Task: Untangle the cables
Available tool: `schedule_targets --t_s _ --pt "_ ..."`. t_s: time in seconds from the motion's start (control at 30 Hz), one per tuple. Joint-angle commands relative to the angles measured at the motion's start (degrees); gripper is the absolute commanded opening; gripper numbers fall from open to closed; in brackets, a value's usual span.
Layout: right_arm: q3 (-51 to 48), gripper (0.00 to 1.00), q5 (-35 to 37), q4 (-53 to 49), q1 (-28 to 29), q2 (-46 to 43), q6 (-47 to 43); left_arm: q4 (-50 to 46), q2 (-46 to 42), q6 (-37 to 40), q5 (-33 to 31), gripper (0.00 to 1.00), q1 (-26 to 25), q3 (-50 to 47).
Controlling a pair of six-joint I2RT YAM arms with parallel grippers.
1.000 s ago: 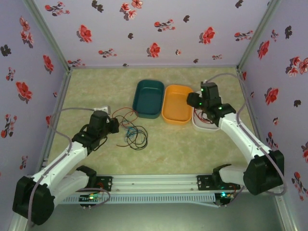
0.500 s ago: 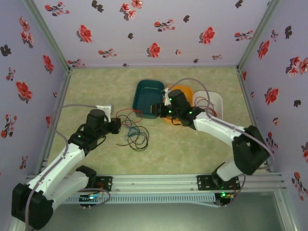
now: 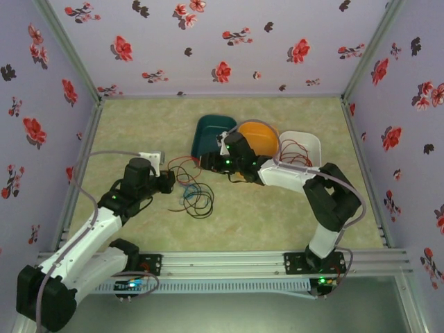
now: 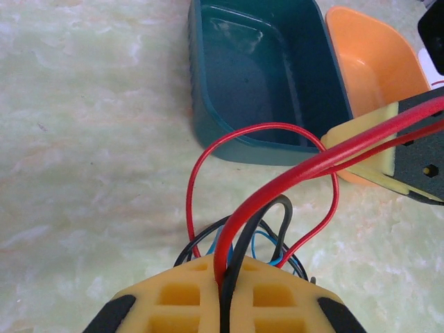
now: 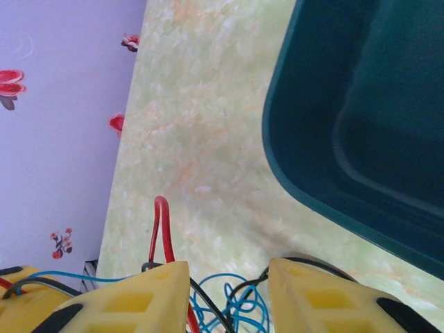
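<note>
The cables are a small tangle of thin red, black and blue-teal wires on the table, just near and left of the teal tray. The left gripper, at the tangle's left edge, pinches a red and a black strand tight, and a thin red loop arches beyond its pads. The right gripper hangs over the tangle's far side with its jaws partly apart. Blue and black strands lie in the gap, none visibly clamped. A loose red wire sits in the white tray.
</note>
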Motion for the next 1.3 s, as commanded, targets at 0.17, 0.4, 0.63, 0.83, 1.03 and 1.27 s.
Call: schedule_targets --t_s 0.17,0.4,0.63,0.83,1.03,1.27 --pt "1.4 0.38 -2.2 2.5 0.9 0.7 1.9 0.9 -0.8 -0.3 1.2 0.06 0.3 -1.1" --pt "0.6 0.43 -0.9 1.2 0.9 -1.2 -0.1 1.3 -0.6 -0.3 1.2 0.06 0.3 -1.5" --pt "-1.4 0.42 0.1 2.2 1.3 -3.8 -1.7 1.8 -0.4 -0.4 1.2 0.05 0.3 -1.6" --pt "-2.5 0.43 1.9 1.5 2.0 -5.9 -3.9 2.4 -0.4 -0.9 1.2 0.05 0.3 -2.1" --pt "-1.9 0.42 2.9 -1.1 2.4 -3.9 -4.7 3.1 -0.5 -1.5 1.2 0.05 0.3 -2.5" --pt "-1.0 0.41 3.1 -2.9 2.8 -0.8 -3.6 2.8 -0.9 -1.3 1.2 0.05 0.3 -2.4"
